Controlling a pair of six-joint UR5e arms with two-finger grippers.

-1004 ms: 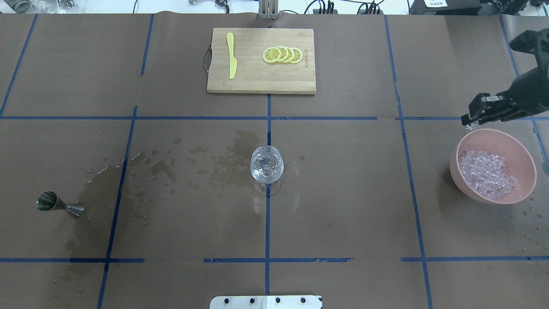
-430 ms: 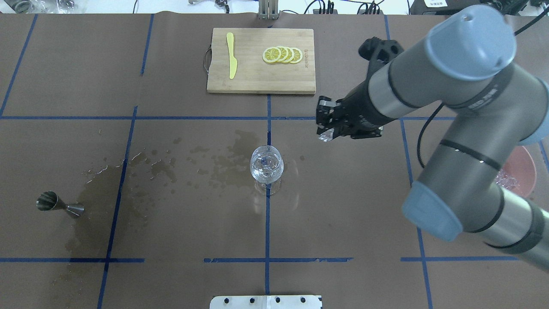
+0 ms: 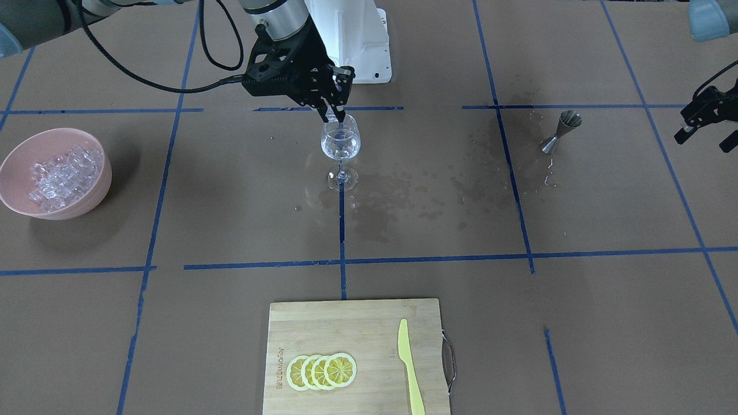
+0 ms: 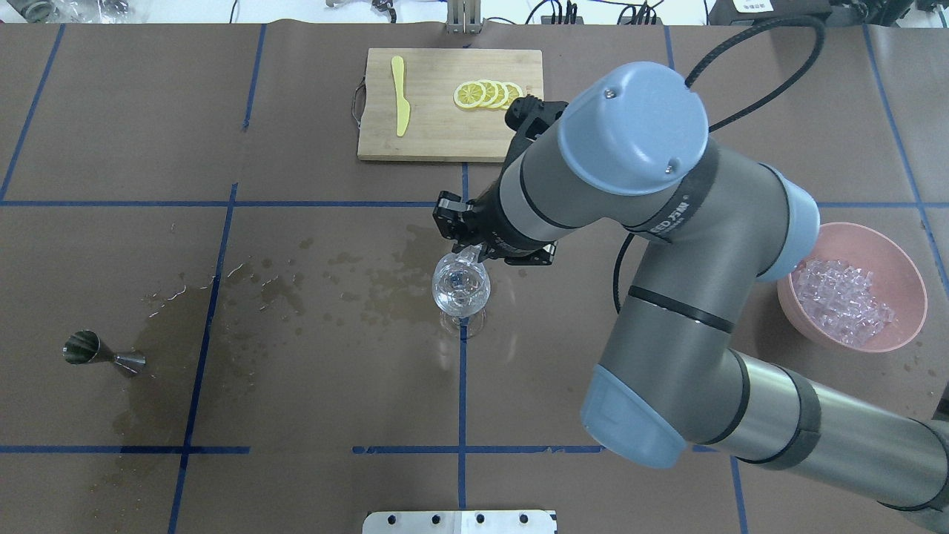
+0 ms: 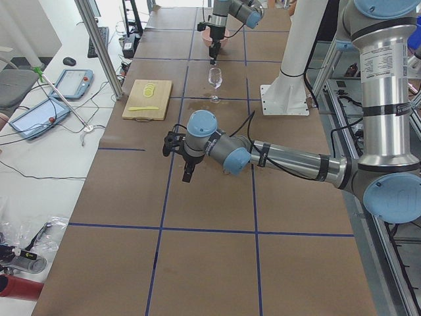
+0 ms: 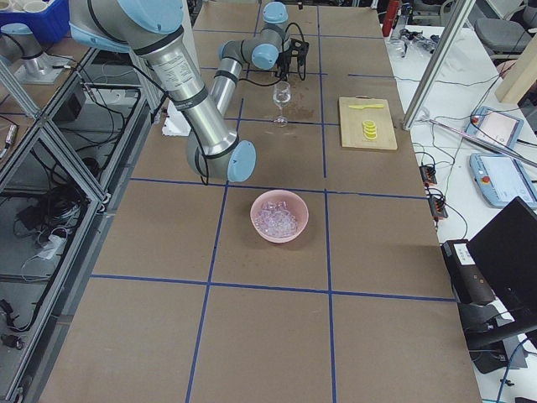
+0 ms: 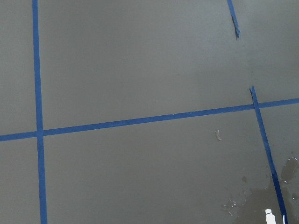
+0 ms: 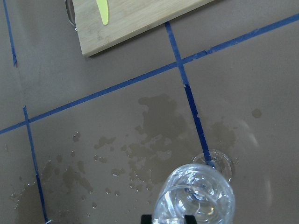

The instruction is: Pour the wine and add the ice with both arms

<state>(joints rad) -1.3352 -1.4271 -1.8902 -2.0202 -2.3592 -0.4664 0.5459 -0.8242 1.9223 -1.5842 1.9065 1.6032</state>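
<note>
A clear wine glass (image 4: 460, 285) stands at the table's middle, and what is in it shows only as glints. My right gripper (image 4: 468, 251) hangs just above its far rim, shut on a small clear ice cube (image 4: 468, 257). In the front view the right gripper (image 3: 332, 117) is right over the glass (image 3: 340, 144). The right wrist view looks down into the glass (image 8: 198, 198). A pink bowl (image 4: 908, 261) at the right holds many ice cubes (image 4: 841, 300). My left gripper (image 3: 704, 131) hovers open and empty at the table's left end, out of the overhead view.
A steel jigger (image 4: 104, 354) stands upright at the left among wet stains (image 4: 282, 289). A wooden cutting board (image 4: 445, 141) at the back holds lemon slices (image 4: 488, 95) and a yellow knife (image 4: 400, 96). The right arm (image 4: 667, 245) spans the table's right half.
My right arm has swung left from beside the pink bowl to over the wine glass, carrying the ice cube. The glass, bowl and jigger have not moved.
</note>
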